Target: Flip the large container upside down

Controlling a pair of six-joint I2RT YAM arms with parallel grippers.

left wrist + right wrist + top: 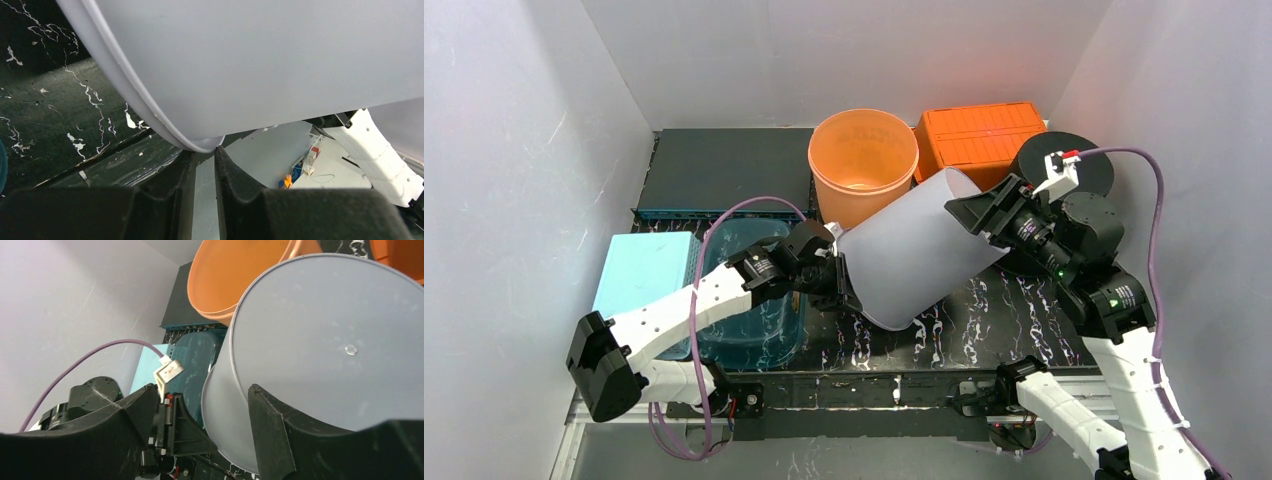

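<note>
The big white bucket (919,255) looks light and slippery; your left end effector (837,272) pinches its rim at 9 o'clock, your right end effector (972,212) is spread wide

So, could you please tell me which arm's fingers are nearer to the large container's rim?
Left. The left fingers pinch the rim of the large container; the right fingers stand open at its base, the opposite end.
</note>
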